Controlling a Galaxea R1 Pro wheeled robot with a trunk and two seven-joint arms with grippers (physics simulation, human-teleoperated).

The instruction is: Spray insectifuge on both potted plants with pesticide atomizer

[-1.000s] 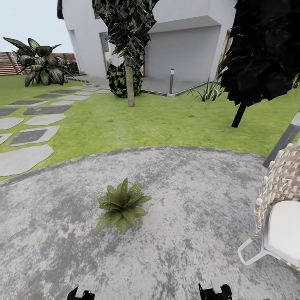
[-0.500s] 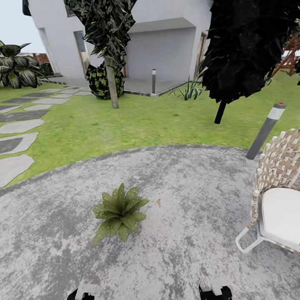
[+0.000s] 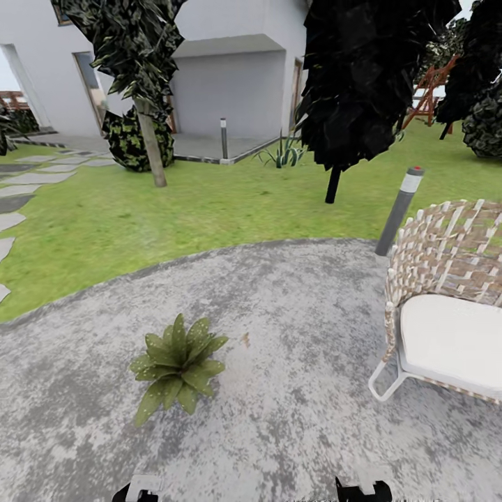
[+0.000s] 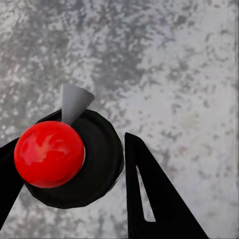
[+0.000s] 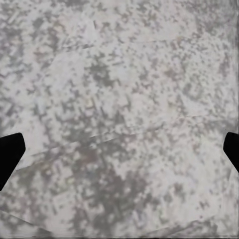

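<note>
One potted plant (image 3: 178, 366), a low rosette of pointed green leaves flecked with pale specks, sits on the grey stone patio (image 3: 293, 390) of the garden, ahead and a little to my left. In the left wrist view, my left gripper (image 4: 69, 144) is shut on the pesticide atomizer (image 4: 74, 164), seen from above as a round black top with a red knob and a grey nozzle. Its dark fingers (image 4: 149, 199) flank the top over mottled stone. My right gripper (image 5: 119, 149) is open, with bare patio stone between its fingers.
A wicker chair (image 3: 446, 307) with a white cushion stands close on the right. Behind it is a grey bollard lamp (image 3: 399, 209). Lawn (image 3: 181, 216), dark trees (image 3: 362, 84) and a white house (image 3: 230, 84) lie beyond the patio. Stepping stones (image 3: 7, 223) run along the left edge.
The camera has turned to the right, so the whole scene has slid left. The chair now shows more fully and the stepping stones have nearly left the picture. The plant itself has not moved.
</note>
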